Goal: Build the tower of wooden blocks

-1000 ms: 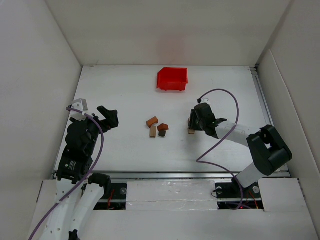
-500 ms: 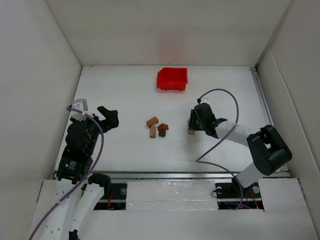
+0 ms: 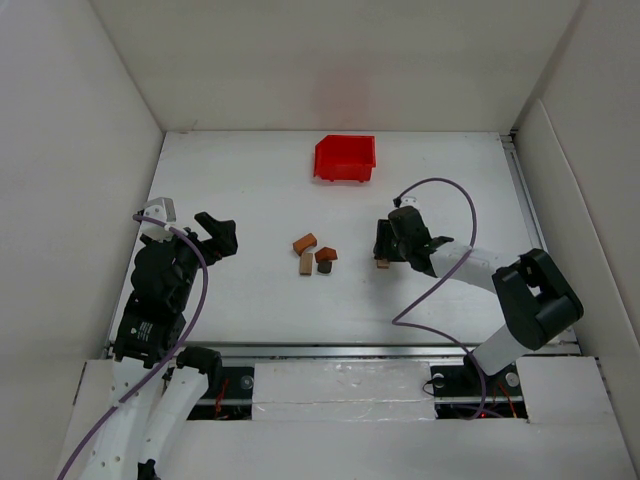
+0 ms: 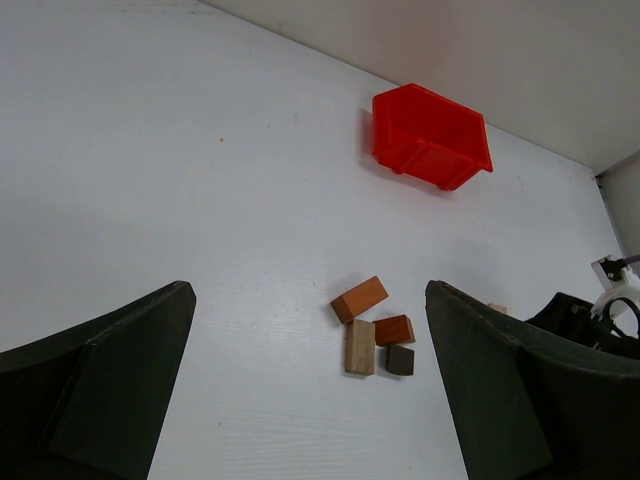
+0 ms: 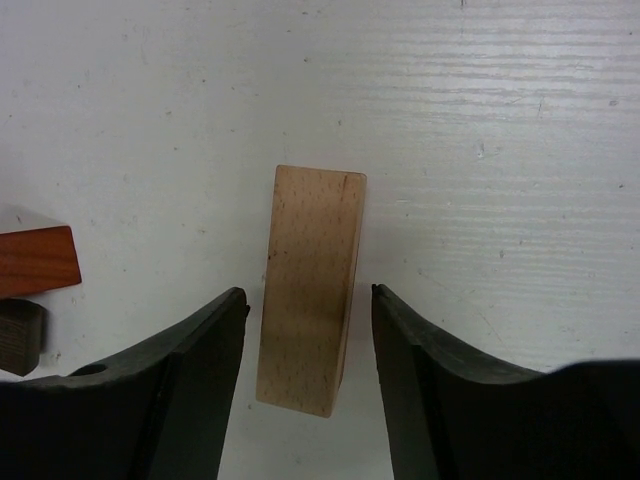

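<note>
A light tan wood block rests on the table between the fingers of my right gripper. The jaws stand open, with a gap on each side of the block. From above, that block shows just under the right gripper. Left of it lies a loose cluster: an orange-brown block, a tan block, a reddish-brown block and a small dark block. The cluster also shows in the left wrist view, with its orange-brown block farthest. My left gripper hangs open and empty, far left of the blocks.
A red plastic bin stands at the back of the table, also seen in the left wrist view. White walls close in the table on the left, back and right. The right arm's purple cable loops above the table.
The right jaws have spread apart and let go of the light tan block. The left arm has not moved.
</note>
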Motion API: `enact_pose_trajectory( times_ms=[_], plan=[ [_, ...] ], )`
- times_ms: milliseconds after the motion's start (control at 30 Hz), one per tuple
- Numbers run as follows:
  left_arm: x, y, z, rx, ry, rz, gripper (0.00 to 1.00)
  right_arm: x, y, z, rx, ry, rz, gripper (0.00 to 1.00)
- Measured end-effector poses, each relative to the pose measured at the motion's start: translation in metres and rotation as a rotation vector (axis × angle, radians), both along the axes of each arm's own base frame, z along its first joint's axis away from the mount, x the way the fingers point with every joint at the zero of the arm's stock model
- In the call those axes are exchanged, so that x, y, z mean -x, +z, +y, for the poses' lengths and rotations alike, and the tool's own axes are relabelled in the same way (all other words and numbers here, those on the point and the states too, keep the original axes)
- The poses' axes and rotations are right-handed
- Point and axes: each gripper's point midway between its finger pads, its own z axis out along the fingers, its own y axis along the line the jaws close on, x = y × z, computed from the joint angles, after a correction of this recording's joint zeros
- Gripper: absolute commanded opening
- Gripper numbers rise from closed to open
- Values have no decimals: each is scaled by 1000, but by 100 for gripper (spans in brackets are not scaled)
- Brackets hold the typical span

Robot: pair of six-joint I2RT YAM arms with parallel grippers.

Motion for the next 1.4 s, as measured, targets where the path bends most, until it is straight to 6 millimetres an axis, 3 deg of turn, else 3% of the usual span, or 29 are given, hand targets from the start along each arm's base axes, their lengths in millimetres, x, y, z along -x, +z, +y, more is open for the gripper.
enact_pose_trajectory(
  times_ms=[67,267,500,633,733,867,933,1000,1067,1233,1300,1400],
  plan=[
    [0,0,0,0,0,0,99,0,0,0,1,1,0,68],
    [-1,-1,0,-2,0,6,99,3,13,-1,-6,5,-16,70],
    [-11,-13,-4,-11,-5,56,99,7,94,5,-100,45,-201,70],
    [-22,-29,-16,-2,-49,133,99,16,123,17,-146,110,-267,70],
    [-40,-43,-35,25,-118,216,99,21,125,23,-150,145,-267,70],
    [-80,-68,-69,48,-242,377,99,23,127,26,-144,172,-276,70],
    [-96,-97,-81,56,-279,459,99,24,126,27,-144,187,-275,70],
    [-93,-126,-86,45,-294,561,99,25,126,30,-150,203,-271,69],
    [-87,-143,-95,-25,-283,647,99,25,125,35,-164,224,-266,69],
    [-89,-127,-154,-195,-317,597,99,35,118,55,-201,298,-233,66],
    [-87,-124,-149,-200,-273,579,99,46,114,69,-204,314,-219,65],
    [-88,-123,-119,-180,-142,561,99,66,107,97,-206,330,-195,63]
  ],
)
